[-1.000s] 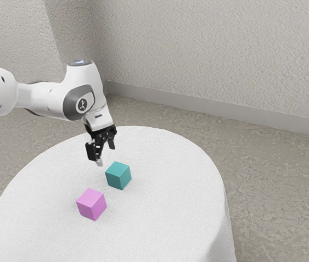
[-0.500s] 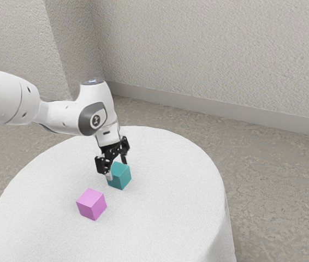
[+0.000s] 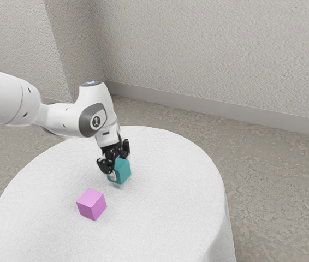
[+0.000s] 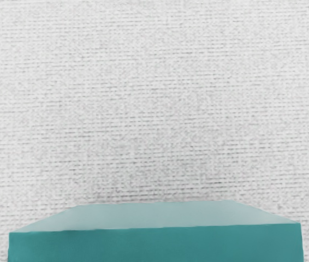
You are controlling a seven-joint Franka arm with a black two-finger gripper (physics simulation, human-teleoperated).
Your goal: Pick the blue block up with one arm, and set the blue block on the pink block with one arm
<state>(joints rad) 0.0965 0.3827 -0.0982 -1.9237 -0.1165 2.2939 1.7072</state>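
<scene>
The blue block [image 3: 124, 171], teal in colour, sits between my black fingers, and my gripper [image 3: 117, 170] is shut on it from two sides. It hangs just above the white tablecloth, with a faint shadow under it. In the wrist view the blue block [image 4: 154, 236] lies right under my hand. The pink block [image 3: 91, 204] rests on the cloth, nearer the table's front and toward the exterior view's left of my gripper, apart from it.
The round table [image 3: 176, 218] is covered by a white cloth [image 4: 154, 98] and drops off all around its edge. A grey carpeted floor and plain walls lie behind.
My gripper moved toward the exterior view's right and down onto the blue block, closed on it, and the block now sits slightly higher than half a second ago.
</scene>
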